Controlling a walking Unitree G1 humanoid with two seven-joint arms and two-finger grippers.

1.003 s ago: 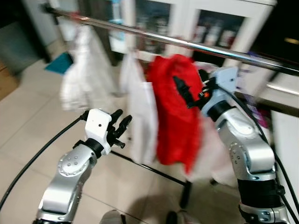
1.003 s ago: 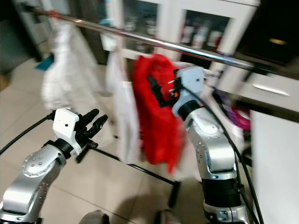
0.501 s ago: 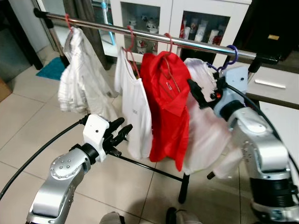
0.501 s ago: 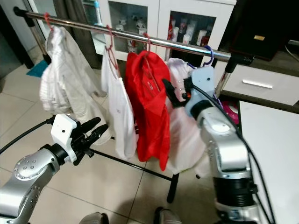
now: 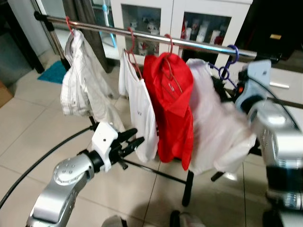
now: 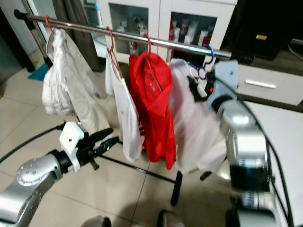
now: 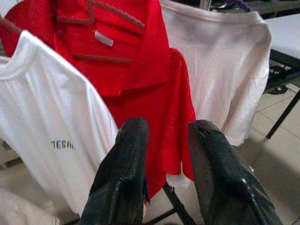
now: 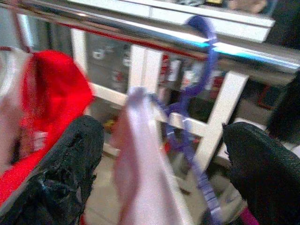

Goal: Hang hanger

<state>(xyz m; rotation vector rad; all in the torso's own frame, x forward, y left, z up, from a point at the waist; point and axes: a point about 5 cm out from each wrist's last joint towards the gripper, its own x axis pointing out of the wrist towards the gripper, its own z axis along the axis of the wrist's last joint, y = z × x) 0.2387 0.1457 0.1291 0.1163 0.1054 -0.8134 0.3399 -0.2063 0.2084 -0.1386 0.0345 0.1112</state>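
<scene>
Left wrist view looks past the left pincer [image 7: 166,140], its two black fingers a little apart and holding nothing, low in front of the white T-shirt [image 5: 141,111] and red shirt [image 5: 171,106]. Farther off, the right pincer [image 8: 161,157] stands spread wide on either side of the purple hanger [image 8: 199,101], gripping nothing. That hanger, carrying a pale shirt [image 5: 215,123], already hooks over the steel rail [image 5: 199,45], but the work isn't done, with the right pincer still moving in to grip it.
</scene>
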